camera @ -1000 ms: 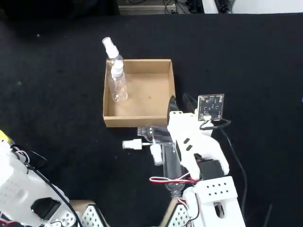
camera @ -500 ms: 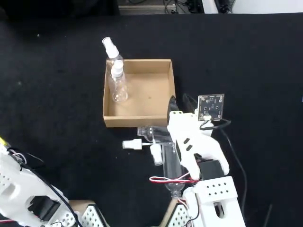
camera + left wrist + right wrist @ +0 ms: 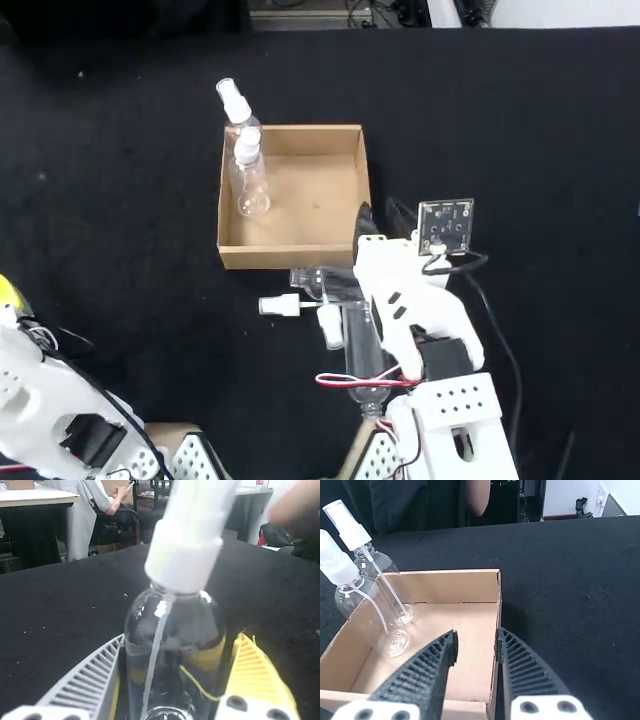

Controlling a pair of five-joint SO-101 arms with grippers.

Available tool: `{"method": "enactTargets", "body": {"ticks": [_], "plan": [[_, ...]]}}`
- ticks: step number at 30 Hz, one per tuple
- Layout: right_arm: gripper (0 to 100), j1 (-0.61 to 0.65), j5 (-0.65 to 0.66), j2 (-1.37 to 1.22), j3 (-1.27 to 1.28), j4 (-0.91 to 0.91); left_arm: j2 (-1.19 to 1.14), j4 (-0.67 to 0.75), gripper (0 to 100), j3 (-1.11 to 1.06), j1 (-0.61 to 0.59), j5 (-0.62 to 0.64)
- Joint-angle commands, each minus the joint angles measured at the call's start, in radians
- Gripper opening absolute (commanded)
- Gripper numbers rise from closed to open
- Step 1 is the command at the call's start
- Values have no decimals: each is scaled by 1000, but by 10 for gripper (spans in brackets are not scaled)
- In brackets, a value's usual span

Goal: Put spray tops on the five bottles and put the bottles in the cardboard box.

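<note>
High view down over table (image 3: 520, 120) — wrist views low, close — cardboard box (image 3: 320, 200) shared with right's.

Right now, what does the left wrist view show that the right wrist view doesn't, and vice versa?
Left wrist view: a clear bottle with its white spray top on, clamped in the left tool. Right wrist view: the cardboard box holding two upright spray bottles, beyond the open right tool. Shared: the black table.
</note>
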State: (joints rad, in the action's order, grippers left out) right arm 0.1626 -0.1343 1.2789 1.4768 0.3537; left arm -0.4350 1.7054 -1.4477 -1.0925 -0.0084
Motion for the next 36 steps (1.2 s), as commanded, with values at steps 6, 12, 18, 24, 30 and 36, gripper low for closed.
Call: {"method": "enactTargets", "body": {"ticks": [6, 12, 18, 24, 30, 36], "plan": [[103, -12, 11, 24, -5, -34, 235, 25, 301, -93, 25, 3], [103, -12, 11, 24, -5, -34, 311, -54, 301, -136, 36, 2], [103, -12, 11, 24, -5, -34, 311, -94, 301, -120, 19, 0], [103, -12, 11, 24, -5, -34, 368, -100, 301, -116, 16, -55], [103, -12, 11, 24, -5, -34, 497, -187, 301, -124, 13, -61], [103, -12, 11, 24, -5, -34, 710, -494, 301, -107, -18, -40]]}}
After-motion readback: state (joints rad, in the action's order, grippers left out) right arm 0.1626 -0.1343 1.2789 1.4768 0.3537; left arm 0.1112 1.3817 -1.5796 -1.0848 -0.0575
